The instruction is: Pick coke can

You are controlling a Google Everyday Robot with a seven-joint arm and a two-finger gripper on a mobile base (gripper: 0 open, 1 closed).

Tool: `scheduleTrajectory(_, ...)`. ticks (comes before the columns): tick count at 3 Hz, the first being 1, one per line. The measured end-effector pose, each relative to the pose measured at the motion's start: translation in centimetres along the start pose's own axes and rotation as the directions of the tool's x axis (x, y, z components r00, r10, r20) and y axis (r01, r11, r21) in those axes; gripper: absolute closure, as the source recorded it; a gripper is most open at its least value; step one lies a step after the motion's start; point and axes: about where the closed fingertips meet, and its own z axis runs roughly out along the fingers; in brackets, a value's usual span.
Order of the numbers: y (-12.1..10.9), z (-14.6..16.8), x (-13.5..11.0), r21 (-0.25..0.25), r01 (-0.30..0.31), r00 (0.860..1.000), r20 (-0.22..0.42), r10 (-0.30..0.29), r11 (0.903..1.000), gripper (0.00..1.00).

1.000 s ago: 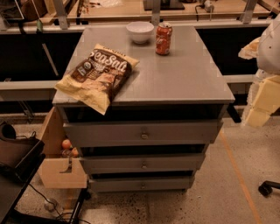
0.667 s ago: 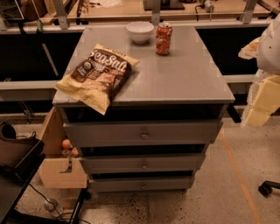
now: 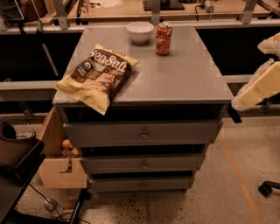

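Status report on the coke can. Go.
Gripper off the cabinet's right side, not over the top. Coke can upright at the far edge, untouched. White bowl close on its left; chip bag front-left, out of the way.

A lab or workshop: a grey drawer cabinet (image 3: 144,135) on speckled floor (image 3: 218,197), wooden workbenches (image 3: 122,11) behind, loose cables (image 3: 48,203). The gripper (image 3: 256,89) hangs at the right edge, beside the cabinet.

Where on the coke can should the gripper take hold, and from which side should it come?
Grip the coke can at mid-height across its round body, since it stands upright. Probably come from the front or right, because the white bowl sits close on its left. The gripper is at the view's right edge.
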Motion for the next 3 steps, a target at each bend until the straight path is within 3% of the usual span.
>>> scheduleTrajectory(1,-4.5,3.1,-1.5,-0.014,-0.124,0.960,0.250,0.124,0.9921,0.00)
scheduleTrajectory(2,-8.6,6.6,-6.4,-0.057,-0.176,0.852,0.491,0.181,0.9828,0.00)
scheduleTrajectory(3,-12.9,8.3,-10.3,-0.014,-0.239,0.765,0.613,0.197,0.9709,0.00)
